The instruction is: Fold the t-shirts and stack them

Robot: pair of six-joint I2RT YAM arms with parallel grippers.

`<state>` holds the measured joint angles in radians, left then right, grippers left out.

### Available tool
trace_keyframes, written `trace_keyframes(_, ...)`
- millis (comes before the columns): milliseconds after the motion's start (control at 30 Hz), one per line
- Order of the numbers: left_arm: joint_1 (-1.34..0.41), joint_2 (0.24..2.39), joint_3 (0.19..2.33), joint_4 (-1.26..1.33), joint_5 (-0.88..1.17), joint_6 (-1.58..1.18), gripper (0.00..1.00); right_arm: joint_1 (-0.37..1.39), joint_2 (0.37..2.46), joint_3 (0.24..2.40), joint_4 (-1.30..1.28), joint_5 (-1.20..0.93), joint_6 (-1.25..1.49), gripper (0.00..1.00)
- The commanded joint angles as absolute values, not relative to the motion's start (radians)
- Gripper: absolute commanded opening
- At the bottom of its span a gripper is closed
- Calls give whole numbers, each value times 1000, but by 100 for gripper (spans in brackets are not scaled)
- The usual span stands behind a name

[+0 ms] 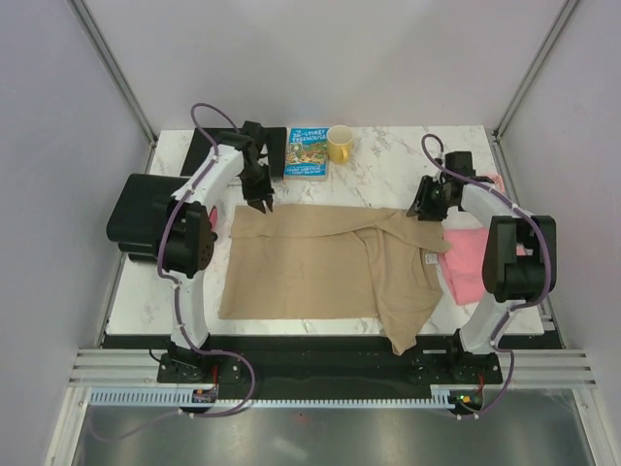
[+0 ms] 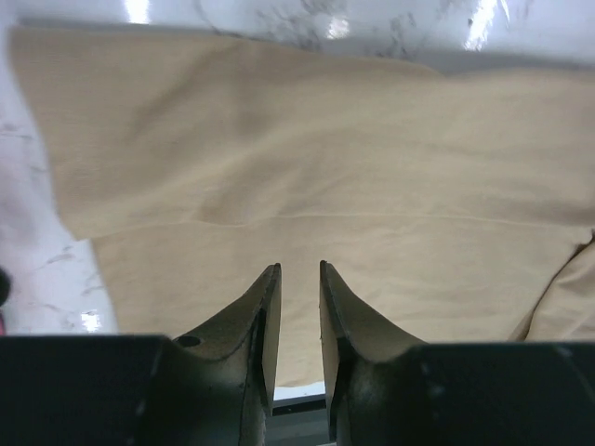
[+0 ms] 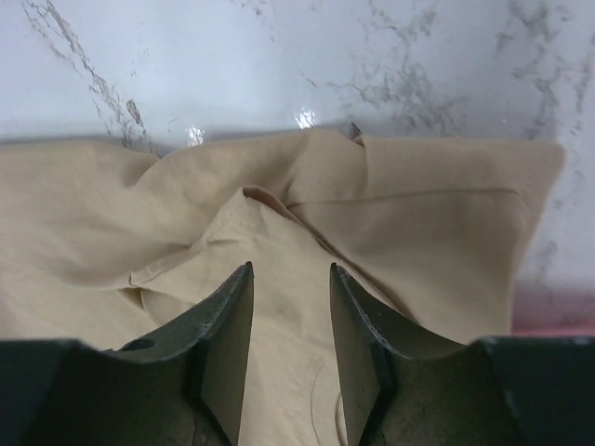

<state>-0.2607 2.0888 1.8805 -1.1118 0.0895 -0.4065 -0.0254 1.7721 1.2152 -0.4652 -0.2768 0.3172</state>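
The tan t-shirt lies spread across the middle of the marble table, partly folded, with its neck label at the right. The pink t-shirt lies crumpled at the right edge, partly under the tan one and behind my right arm. My left gripper hovers at the tan shirt's far left corner; in its wrist view the jaws stand slightly apart and empty over the tan cloth. My right gripper is open and empty over the shirt's far right sleeve, the jaws above wrinkled cloth.
A blue book and a yellow mug stand at the back centre. A black box sits at the table's left edge. A small pink object shows at the far right edge behind my right arm.
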Motion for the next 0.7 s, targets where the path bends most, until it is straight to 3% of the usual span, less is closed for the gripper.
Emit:
trace_keyframes(0,-287,2121,1902,-1098,130,-384,29,-20,1844,1308,-354,-363,305,46)
trace_keyframes(667,-290,2120,1847,-1085,118,-365,28,-11,1968,1413,-408,-436,267,50)
